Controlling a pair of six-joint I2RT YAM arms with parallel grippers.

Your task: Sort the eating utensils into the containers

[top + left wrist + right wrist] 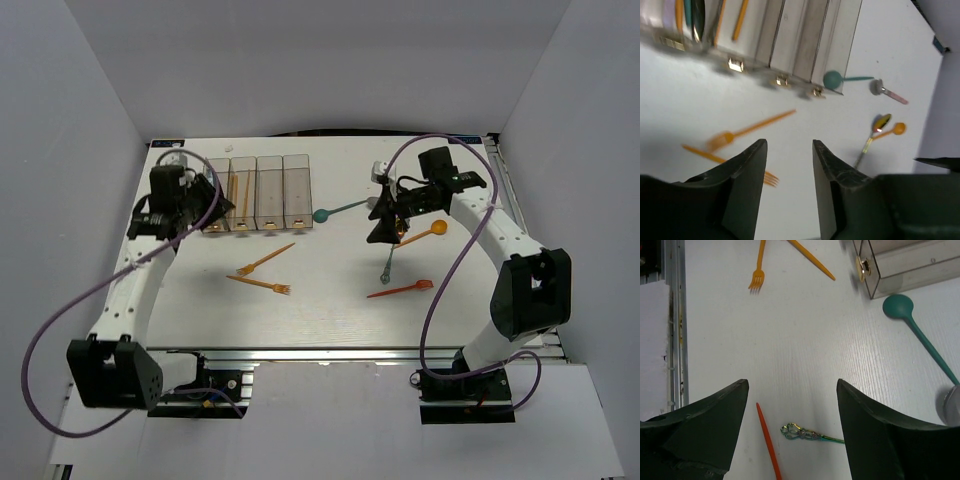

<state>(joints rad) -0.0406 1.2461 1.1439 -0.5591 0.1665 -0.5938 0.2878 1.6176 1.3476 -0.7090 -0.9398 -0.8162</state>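
We find the left gripper (789, 145) beside the containers (258, 192), jaws apart and empty; several utensils (688, 10) already lie in the leftmost one. The right gripper (792, 382), fingers spread wide and holding nothing, hangs over a metallic utensil (810, 434) and a red fork (400, 290), likely lining up a pick. Orange forks (265, 259) and a teal spoon (340, 211) wait on the table (330, 310).

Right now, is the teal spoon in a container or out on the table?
Out. The teal spoon lies flat on the table, its bowl just beside the end container's near corner.
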